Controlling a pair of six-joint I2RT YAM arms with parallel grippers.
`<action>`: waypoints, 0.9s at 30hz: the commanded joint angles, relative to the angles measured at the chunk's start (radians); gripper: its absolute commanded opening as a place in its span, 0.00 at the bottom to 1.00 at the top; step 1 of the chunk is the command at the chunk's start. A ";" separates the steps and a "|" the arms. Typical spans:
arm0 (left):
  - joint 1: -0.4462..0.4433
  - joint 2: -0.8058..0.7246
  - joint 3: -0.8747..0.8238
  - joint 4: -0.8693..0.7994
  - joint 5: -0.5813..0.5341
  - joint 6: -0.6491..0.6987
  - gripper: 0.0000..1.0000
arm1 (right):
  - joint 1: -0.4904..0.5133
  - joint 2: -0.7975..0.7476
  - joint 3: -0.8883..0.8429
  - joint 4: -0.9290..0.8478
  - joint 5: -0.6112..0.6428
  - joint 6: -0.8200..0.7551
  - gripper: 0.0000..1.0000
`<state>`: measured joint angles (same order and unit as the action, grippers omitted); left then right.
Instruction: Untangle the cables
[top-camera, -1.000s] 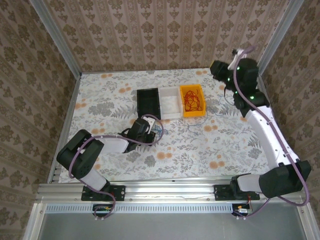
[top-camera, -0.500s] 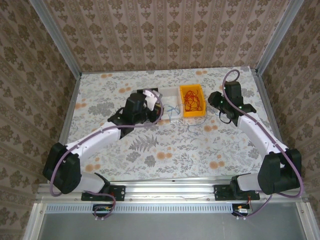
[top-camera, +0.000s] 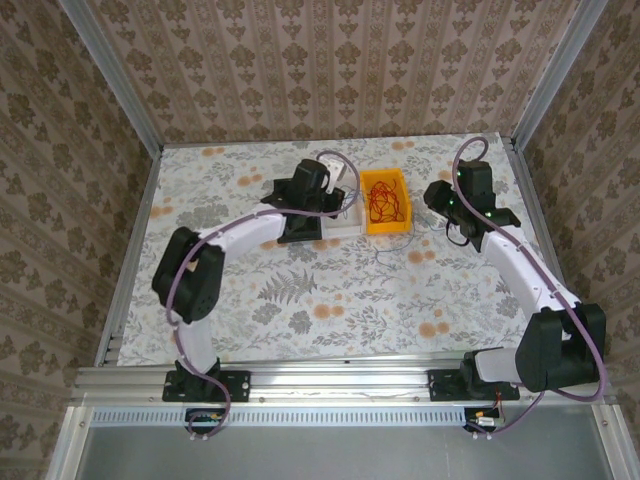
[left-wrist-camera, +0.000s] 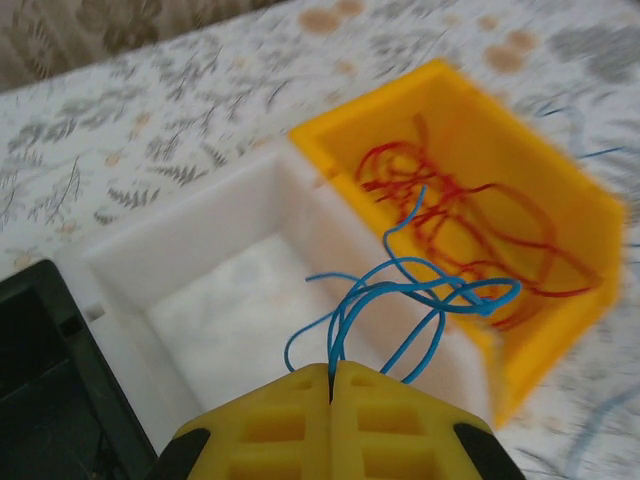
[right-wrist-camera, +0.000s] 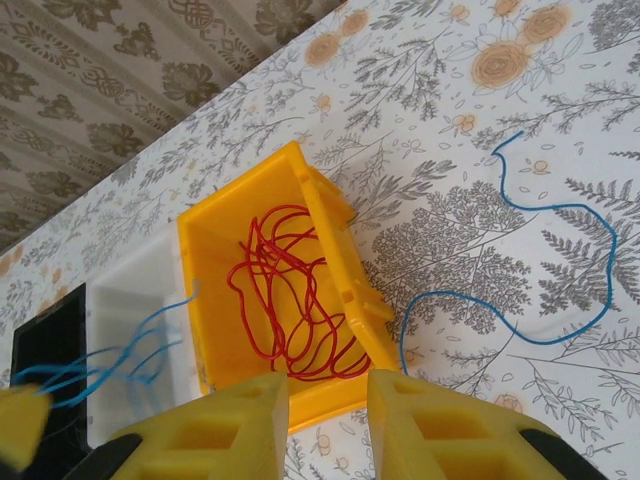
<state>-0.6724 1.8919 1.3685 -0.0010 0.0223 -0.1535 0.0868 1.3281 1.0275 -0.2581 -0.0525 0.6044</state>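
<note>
While the left gripper (left-wrist-camera: 330, 375) pinches a bunch of blue cables (left-wrist-camera: 400, 295) over the white bin (left-wrist-camera: 190, 240) touching the yellow bin (left-wrist-camera: 470, 120), the right gripper (right-wrist-camera: 328, 395) hovers near the yellow bin with fingers apart, red cables (left-wrist-camera: 450, 215) lying inside it and one loose blue cable (right-wrist-camera: 552, 340) beside it.

From above, the left arm (top-camera: 250, 232) covers part of the white bin (top-camera: 341, 228) just left of the yellow bin (top-camera: 386, 230), so what lies inside can't be made out there. In the left wrist view the yellow bin's far right corner smears into blur. The black bin (left-wrist-camera: 40, 380), beside the white one, runs off the frame, and the blue cable (left-wrist-camera: 340, 325) disappears between the pressed-together fingers of the left gripper (left-wrist-camera: 330, 375). The right gripper (right-wrist-camera: 328, 400) hides the yellow bin's near edge.
</note>
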 joint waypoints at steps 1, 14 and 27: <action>0.005 0.057 0.077 0.029 -0.105 -0.021 0.00 | -0.001 -0.016 -0.020 0.018 -0.037 -0.011 0.28; 0.006 -0.036 0.012 0.096 -0.151 -0.173 0.69 | 0.033 0.213 -0.078 -0.012 -0.095 0.012 0.40; 0.007 -0.175 -0.213 0.121 -0.230 -0.265 0.68 | 0.033 0.378 -0.061 0.012 -0.088 0.028 0.37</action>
<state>-0.6724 1.7432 1.1732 0.1051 -0.1715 -0.3737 0.1184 1.6840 0.9596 -0.2428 -0.1356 0.6182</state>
